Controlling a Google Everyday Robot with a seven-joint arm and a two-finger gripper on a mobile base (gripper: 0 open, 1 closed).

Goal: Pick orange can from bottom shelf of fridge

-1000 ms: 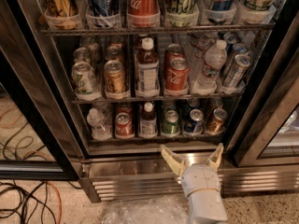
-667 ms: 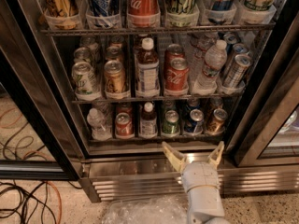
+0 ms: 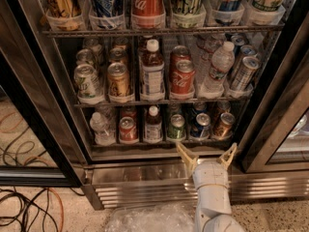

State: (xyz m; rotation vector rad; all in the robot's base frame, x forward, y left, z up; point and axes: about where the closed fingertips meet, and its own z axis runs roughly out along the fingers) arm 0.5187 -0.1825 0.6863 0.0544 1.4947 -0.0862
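Below the bottom shelf (image 3: 140, 148), at 6 o'clock of the fridge (image 3: 145, 180) opening, my gripper (image 3: 206, 151) hangs in front of the steel sill with its two fingers (image 3: 186, 156) spread wide and nothing between them. Against a second ago it has crept a little toward 12 and a touch toward 3, so my fingertips now reach the shelf's front edge where before they sat lower on the sill. Nothing on the racks has shifted. The orange can (image 3: 223, 125) stands upright at the right end of the bottom shelf, at about 1 o'clock from my gripper. The blue can (image 3: 200, 125) is just beside it at its 9 o'clock and the fridge wall is close at its 3. I read this as the tail of my approach: I am closing on the right row but am not lined up yet, since my midline points between the blue can and the orange one. Most of the job is still ahead: slide further toward 3, rise to the can's body, push in, close. The tight spot is the blue can, because my finger on the 9 o'clock side must slip between the two without knocking either
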